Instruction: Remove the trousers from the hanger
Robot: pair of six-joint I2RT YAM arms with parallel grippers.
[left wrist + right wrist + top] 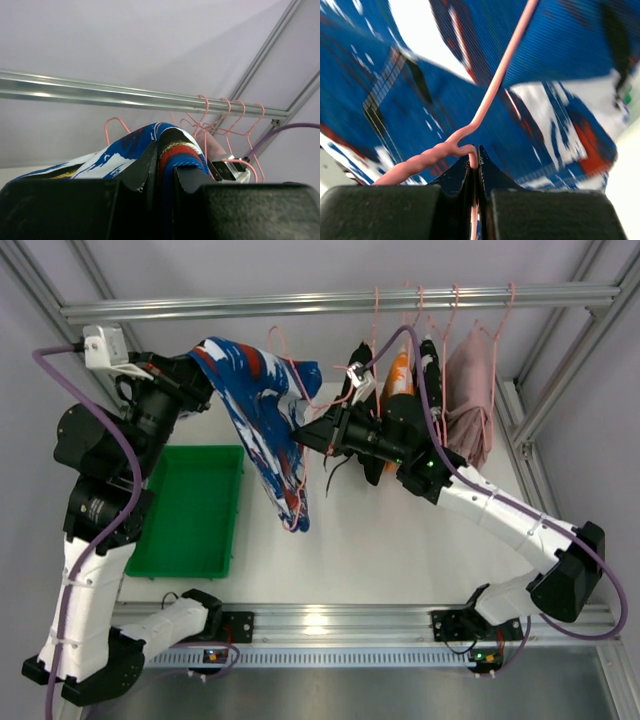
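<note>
- the green tray sits on the white table at the near left, just beside the left arm.
- the blue trousers, printed with white, red and dark patches, hang in the air over the table between the two arms. their lower end dangles just right of the tray's far corner.
- the left gripper is clenched on the top left edge of the blue trousers. in the left wrist view its fingers pinch a raised fold of the cloth, with just the cloth between them.
- the right gripper reaches in from the right, against the cloth's right edge. in the right wrist view it is clamped on the twisted neck of the pink wire hanger, and the printed cloth fills the background.
- the hanger's pink wire shows above the top of the cloth and again at its lower end, so the blue trousers are on the hanger. its hook sits on the near side of the rail and apart from it.
- the black trousers hang behind the right arm, with thin dark strings dangling below. the arm covers much of them.
- farther right hang an orange garment and a dusty pink garment.
- farthest back, the metal rail runs across the frame with several pink hooks over it at the right.
</note>
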